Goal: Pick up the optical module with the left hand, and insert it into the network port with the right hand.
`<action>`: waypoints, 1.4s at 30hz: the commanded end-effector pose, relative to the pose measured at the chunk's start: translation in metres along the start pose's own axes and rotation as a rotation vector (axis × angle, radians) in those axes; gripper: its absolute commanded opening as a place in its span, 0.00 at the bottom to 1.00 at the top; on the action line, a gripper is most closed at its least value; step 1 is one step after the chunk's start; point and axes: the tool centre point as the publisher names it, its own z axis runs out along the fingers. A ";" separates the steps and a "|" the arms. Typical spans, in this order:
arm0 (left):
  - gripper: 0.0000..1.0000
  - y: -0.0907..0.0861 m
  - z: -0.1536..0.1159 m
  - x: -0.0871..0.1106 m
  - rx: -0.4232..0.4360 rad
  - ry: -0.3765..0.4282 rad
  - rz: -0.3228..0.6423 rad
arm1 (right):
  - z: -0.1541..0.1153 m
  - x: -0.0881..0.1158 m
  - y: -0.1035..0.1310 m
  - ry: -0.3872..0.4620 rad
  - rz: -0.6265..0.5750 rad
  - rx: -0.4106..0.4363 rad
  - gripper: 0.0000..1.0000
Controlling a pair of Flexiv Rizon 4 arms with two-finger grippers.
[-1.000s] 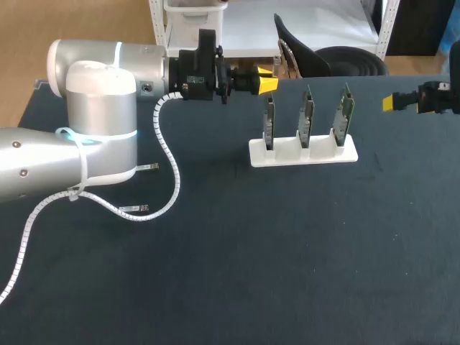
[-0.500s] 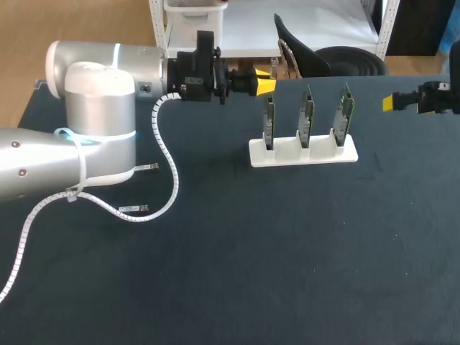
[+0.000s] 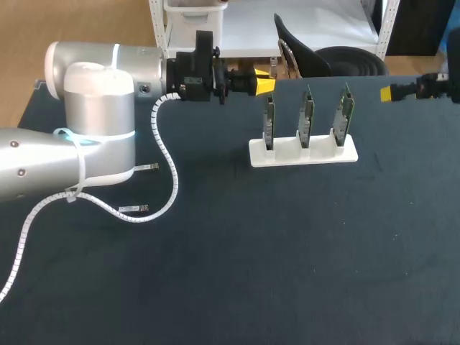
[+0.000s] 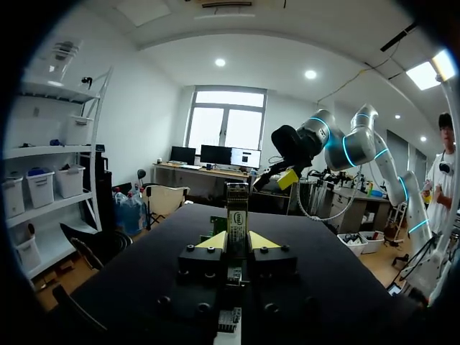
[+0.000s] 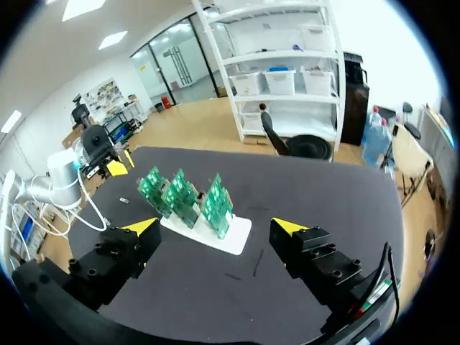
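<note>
The optical module (image 4: pixel 236 214), a slim metal block with a label, stands between the yellow tips of my left gripper (image 4: pixel 236 241), which is shut on it. In the head view that gripper (image 3: pixel 263 83) hovers near the table's far edge, just left of the board stand. Three green circuit boards (image 3: pixel 307 119) stand upright in a white holder (image 3: pixel 287 154); their ports are too small to make out. My right gripper (image 3: pixel 388 93) hangs at the far right, open and holding nothing. Seen from the right wrist, the boards (image 5: pixel 185 195) lie ahead of the right gripper (image 5: pixel 214 228).
The dark table (image 3: pixel 273 259) stretches wide in front of the holder. A white spiral cable (image 3: pixel 169 162) hangs from my left arm over the table's left part. My right arm (image 4: pixel 338 144) appears beyond the module in the left wrist view.
My right gripper has drifted slightly toward the table's far edge. My left gripper has barely shifted and still grips the module.
</note>
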 end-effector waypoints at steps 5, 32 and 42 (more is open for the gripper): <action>0.00 -0.001 0.000 0.001 -0.004 -0.003 0.001 | 0.014 -0.052 0.010 -0.036 -0.383 -0.478 1.00; 0.00 -0.001 0.000 0.001 -0.004 -0.003 0.001 | 0.078 -0.068 0.122 0.120 -0.763 -1.176 1.00; 0.00 -0.001 0.000 0.001 -0.004 -0.003 0.001 | 0.099 -0.071 0.143 0.126 -0.696 -1.220 1.00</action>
